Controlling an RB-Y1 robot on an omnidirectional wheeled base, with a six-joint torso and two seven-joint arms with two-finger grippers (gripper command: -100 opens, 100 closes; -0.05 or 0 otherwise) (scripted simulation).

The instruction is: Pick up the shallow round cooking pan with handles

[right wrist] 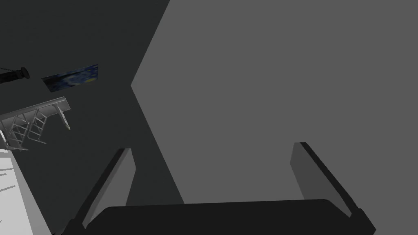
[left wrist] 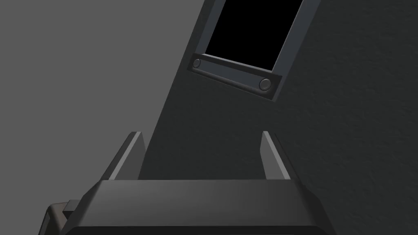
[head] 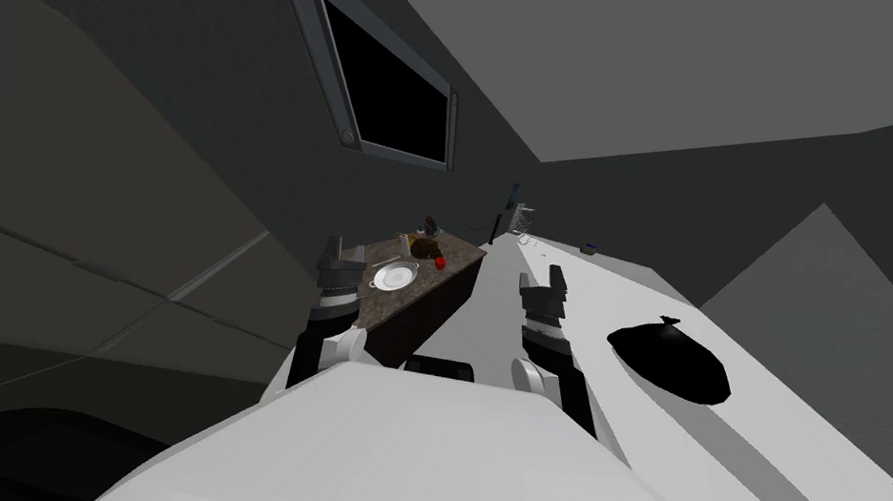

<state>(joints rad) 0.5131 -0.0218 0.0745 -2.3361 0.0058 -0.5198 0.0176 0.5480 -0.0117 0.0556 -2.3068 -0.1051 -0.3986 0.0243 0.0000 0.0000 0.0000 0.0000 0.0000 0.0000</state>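
The left end effector (head: 332, 254) is open, its fingers (left wrist: 131, 157) spread with nothing between them, raised at the near edge of a dark speckled counter (head: 458, 259). The right end effector (head: 542, 284) is likewise wide open and empty, raised over the white floor (head: 605, 280). The pan (head: 394, 277), white and round, lies on the speckled counter just beside the left end effector, a brown lump (head: 426, 248) and a small red thing (head: 441, 261) beyond it. A black bag (head: 670, 362) lies on the white floor.
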